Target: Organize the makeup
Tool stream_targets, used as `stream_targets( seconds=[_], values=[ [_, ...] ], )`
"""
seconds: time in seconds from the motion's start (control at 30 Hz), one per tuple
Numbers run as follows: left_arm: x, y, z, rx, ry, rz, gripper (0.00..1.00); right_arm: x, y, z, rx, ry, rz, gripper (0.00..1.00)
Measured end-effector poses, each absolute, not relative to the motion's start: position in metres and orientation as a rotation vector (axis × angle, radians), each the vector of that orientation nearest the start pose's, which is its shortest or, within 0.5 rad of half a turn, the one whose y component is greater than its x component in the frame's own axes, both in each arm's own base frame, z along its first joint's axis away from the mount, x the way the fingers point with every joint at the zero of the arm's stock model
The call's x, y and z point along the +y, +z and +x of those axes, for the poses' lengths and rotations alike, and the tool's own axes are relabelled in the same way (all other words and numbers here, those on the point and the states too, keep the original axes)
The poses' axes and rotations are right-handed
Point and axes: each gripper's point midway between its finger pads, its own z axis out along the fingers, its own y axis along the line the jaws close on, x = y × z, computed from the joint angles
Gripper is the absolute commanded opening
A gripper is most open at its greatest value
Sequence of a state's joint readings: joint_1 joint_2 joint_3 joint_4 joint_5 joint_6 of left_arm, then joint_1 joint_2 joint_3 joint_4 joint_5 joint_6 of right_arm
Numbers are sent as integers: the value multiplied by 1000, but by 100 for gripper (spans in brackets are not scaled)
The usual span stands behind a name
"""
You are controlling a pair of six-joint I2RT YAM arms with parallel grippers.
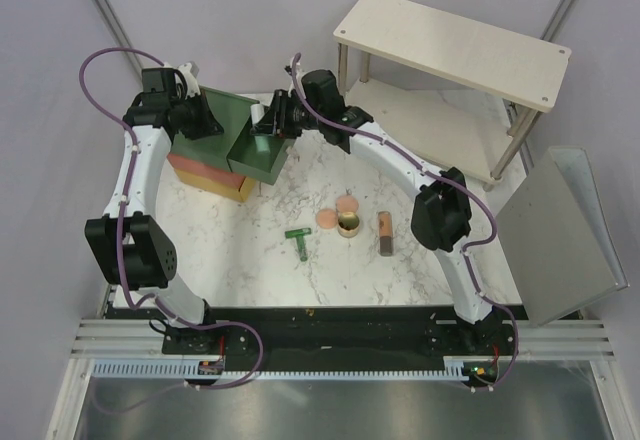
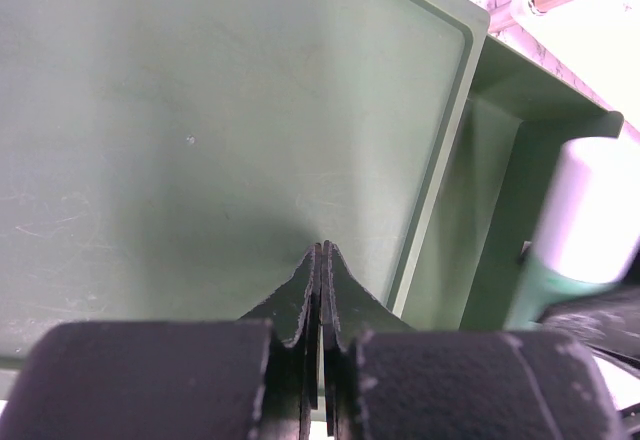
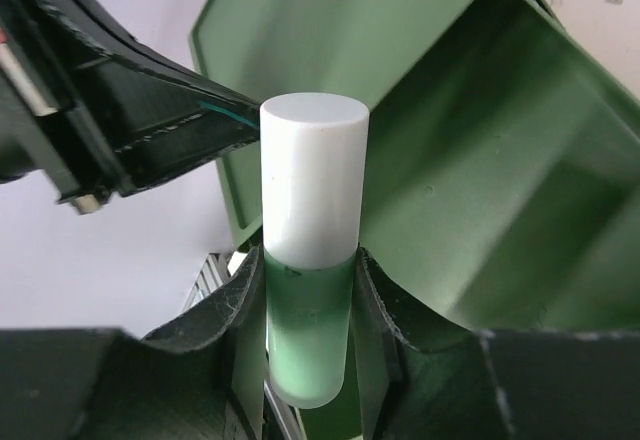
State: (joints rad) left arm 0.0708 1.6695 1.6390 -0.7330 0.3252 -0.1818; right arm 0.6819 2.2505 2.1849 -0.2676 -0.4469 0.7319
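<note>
My right gripper (image 3: 308,265) is shut on the mint-green oblong case (image 3: 312,175), which has a white cap, and holds it over the pulled-out green drawer (image 3: 500,180). In the top view that gripper (image 1: 268,130) hangs over the drawer (image 1: 258,157). My left gripper (image 2: 322,252) is shut and empty, its tips against the green top of the drawer box (image 2: 200,140); from above it (image 1: 208,123) rests on the box (image 1: 228,112). On the table lie two pink discs (image 1: 330,218), a gold pot (image 1: 349,226), an orange-brown tube (image 1: 385,232) and a dark green T-shaped tool (image 1: 299,241).
A pale wooden two-level shelf (image 1: 450,45) stands at the back right. A grey metal panel (image 1: 560,235) leans at the right edge. The box's orange and yellow drawers (image 1: 210,175) are closed under the green one.
</note>
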Motion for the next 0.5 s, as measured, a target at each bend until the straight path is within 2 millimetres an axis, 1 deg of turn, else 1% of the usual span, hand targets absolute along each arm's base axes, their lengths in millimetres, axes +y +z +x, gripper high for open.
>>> stream_targets(
  seconds=[0.03,0.07,0.13,0.17,0.23,0.27,0.5],
  values=[
    [-32,235,440,2320,-435,-131,2,478,258,427,2111,1331,-283,32],
    [-32,235,440,2320,-435,-130,2,480,254,427,2118,1328,-281,40],
    [-32,235,440,2320,-435,-130,2,482,251,426,2126,1320,-276,50],
    [-32,235,440,2320,-435,-131,2,482,250,425,2126,1316,-275,58],
    [-32,235,440,2320,-435,-131,2,483,250,426,2123,1309,-272,64],
    [-32,235,440,2320,-435,-131,2,483,250,426,2121,1302,-272,69],
    [-34,235,440,2319,-445,-125,3,482,254,430,2102,1290,-266,69]
  ],
)
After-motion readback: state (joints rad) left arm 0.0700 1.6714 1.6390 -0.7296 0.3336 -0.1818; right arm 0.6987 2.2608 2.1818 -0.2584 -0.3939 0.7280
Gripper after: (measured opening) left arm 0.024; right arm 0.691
